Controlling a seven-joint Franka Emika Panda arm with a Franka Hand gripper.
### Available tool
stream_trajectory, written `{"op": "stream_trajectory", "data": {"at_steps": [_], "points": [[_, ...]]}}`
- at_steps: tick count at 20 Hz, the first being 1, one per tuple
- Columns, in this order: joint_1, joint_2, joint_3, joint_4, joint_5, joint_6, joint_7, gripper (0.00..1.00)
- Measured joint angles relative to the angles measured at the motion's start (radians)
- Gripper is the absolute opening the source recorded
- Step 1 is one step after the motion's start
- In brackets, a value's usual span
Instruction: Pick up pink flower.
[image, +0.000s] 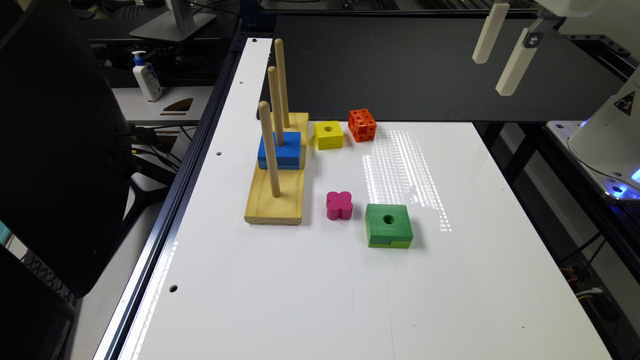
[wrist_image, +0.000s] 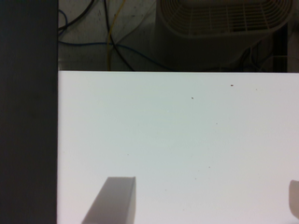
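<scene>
1. Near the middle of the white desk (image: 310, 300) lies the pink flower (image: 339, 205), a small four-lobed block resting flat with nothing touching it.
2. Just beside it, toward the exterior view's right and slightly nearer the camera, sits a green square block (image: 388, 225) with a round hole in its top; a narrow gap separates the two.
3. On the flower's other side stands a wooden base (image: 278, 197) carrying three upright pegs (image: 269, 148); a blue block (image: 280, 150) is threaded on the middle peg and rests on the base.
4. Farther back, a yellow block (image: 328, 134) with a hole sits next to an orange cube (image: 362, 125) full of holes, the two close but apart.
5. The jaws (image: 500, 55) hang high at the exterior view's upper right, over the dark surface (image: 400, 65) behind the desk, well apart from the flower.
6. Both pale fingers (image: 516, 69) point downward with a clear gap between them: the jaws are released and carry nothing.
7. From the wrist view, the finger tips (wrist_image: 114, 200) sit wide apart over bare white desk (wrist_image: 177, 140), with cables (wrist_image: 112, 37) beyond its edge.
8. A lotion bottle (image: 147, 76) stands on a side table at the exterior view's left.
</scene>
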Motion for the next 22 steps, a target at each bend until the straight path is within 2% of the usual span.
{"op": "stream_trajectory", "data": {"at_steps": [9,16,22], "points": [[-0.002,-0.005,0.0,0.001,0.0,0.0,0.0,1.0],[0.004,-0.005,0.003,0.006,0.0011,0.01,0.0,1.0],[0.016,0.004,0.005,0.007,0.0033,0.039,0.005,1.0]]}}
